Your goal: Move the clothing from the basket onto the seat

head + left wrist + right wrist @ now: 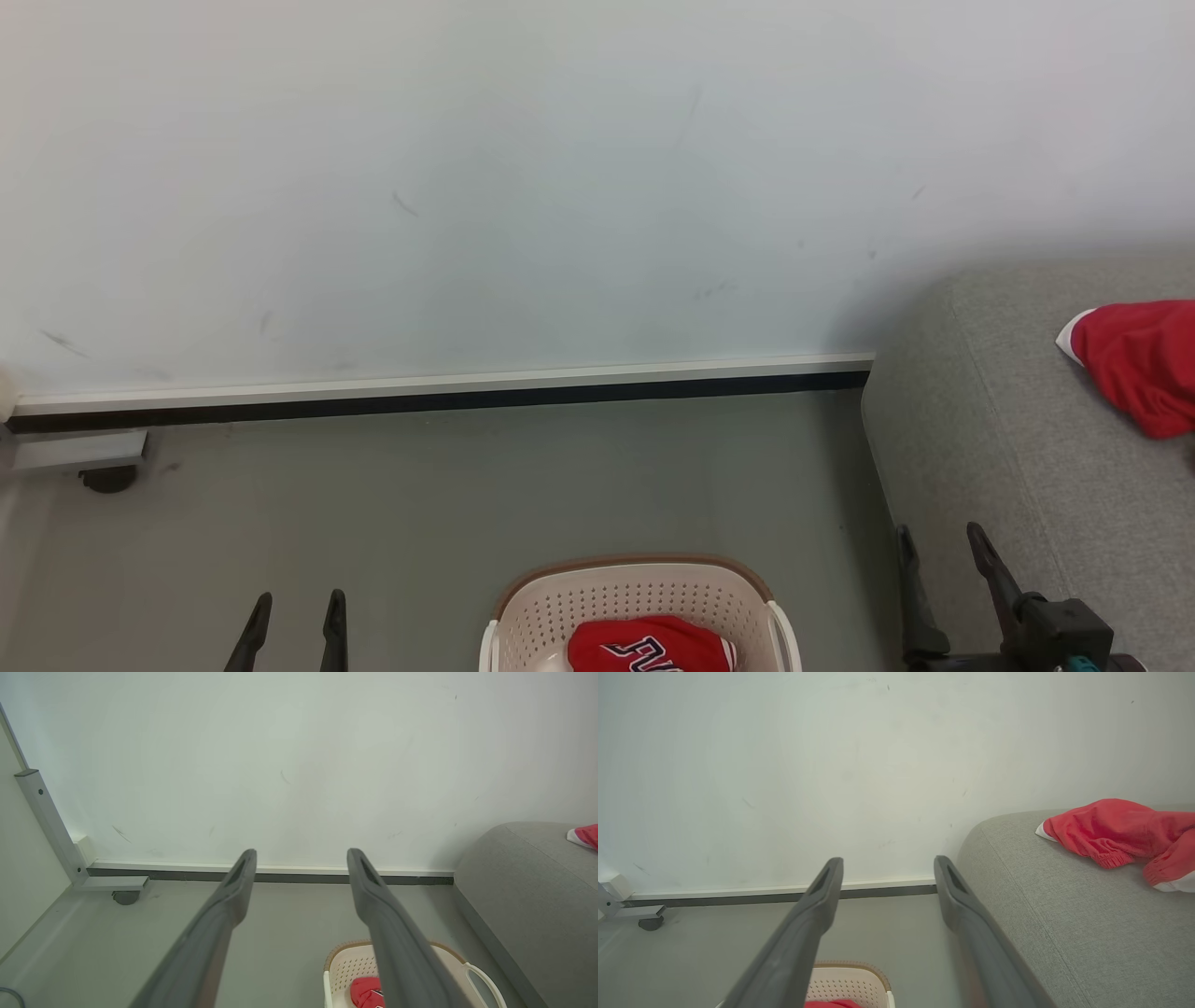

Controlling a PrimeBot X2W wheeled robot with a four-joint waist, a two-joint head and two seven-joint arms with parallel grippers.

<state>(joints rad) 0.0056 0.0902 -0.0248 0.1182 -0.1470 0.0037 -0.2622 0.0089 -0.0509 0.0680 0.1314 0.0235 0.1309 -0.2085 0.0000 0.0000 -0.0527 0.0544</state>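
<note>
Crumpled red lettered clothing [651, 646] in basket [569, 605]

Pale wall [560, 187] across the back, faintly scuffed with a few dark streaks. Along its foot, a baseboard [448, 392]: white strip over black. Below, plain grey floor [420, 495]. At far left, a grey metal post [50, 822] slanting up by the corner, flat foot [79, 451] on the floor, dark caster [107, 480] beneath it, just beside the baseboard.
</note>
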